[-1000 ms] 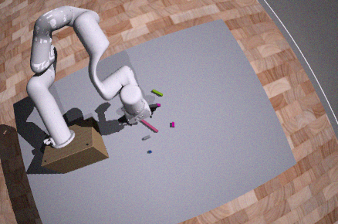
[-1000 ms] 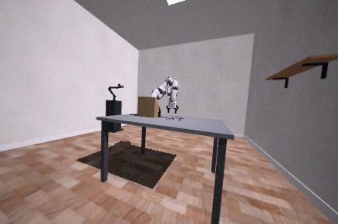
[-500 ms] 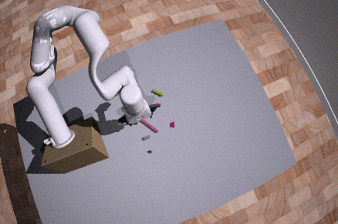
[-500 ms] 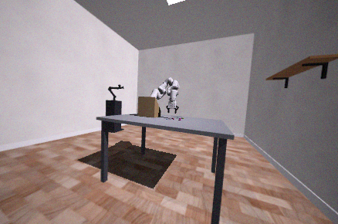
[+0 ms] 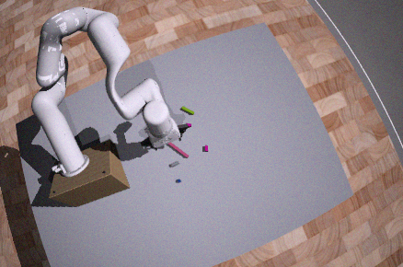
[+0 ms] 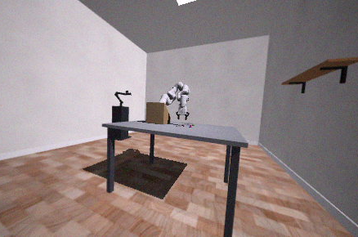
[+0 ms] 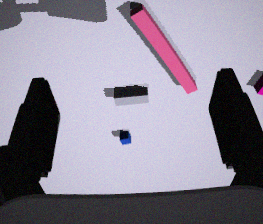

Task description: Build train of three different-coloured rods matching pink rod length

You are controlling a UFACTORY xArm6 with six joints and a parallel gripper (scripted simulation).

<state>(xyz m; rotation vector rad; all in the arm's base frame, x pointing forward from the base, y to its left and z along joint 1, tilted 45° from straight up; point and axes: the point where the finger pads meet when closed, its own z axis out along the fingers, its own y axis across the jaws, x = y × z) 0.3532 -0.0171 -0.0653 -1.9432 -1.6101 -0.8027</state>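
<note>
On the table [image 5: 273,184]: long rod [image 5: 178,150] mid-cluster, short rod [image 5: 174,164] just below, tiny rod [image 5: 178,180] lower still.

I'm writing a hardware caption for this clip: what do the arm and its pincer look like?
The arm is glossy white with rounded tubular links and bulbous joints, standing on a tan box pedestal. No cables show. The pincer has two black, blunt, tapering fingers on a dark grey body.
</note>
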